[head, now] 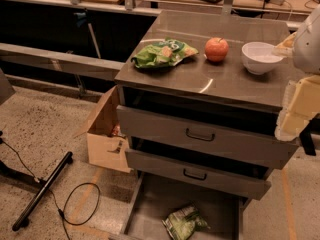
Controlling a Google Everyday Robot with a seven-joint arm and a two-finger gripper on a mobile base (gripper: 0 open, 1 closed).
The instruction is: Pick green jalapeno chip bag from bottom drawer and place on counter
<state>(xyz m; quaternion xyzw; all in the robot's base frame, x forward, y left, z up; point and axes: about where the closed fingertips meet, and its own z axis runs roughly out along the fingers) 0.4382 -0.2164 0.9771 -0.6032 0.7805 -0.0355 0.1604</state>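
A speckled concrete floor point(40, 134) spread around a grey metal drawer cabinet point(165, 129), with workbenches running along the wall behind it. The cabinet's counter point(235, 79), glossy and grey-brown, carried three things. Its bottom drawer point(150, 199) stood pulled out at floor level, below two drawers with black handles point(200, 134). An open cardboard box point(105, 149) sat against the cabinet's left side, and a black cable point(80, 204) looped on the floor further left.

The robot's cream-coloured gripper point(295, 109) hung at the cabinet's right edge, level with the upper drawer; it was spread fully open.

On the counter lay a lime-green bag point(162, 53) toward the left, a white bowl point(259, 57) toward the right and a red apple point(216, 49) between them.

The green jalapeno chip bag point(184, 223) lay crumpled on the bottom drawer's floor near its front, well apart from the gripper, which was far above it and to the right.
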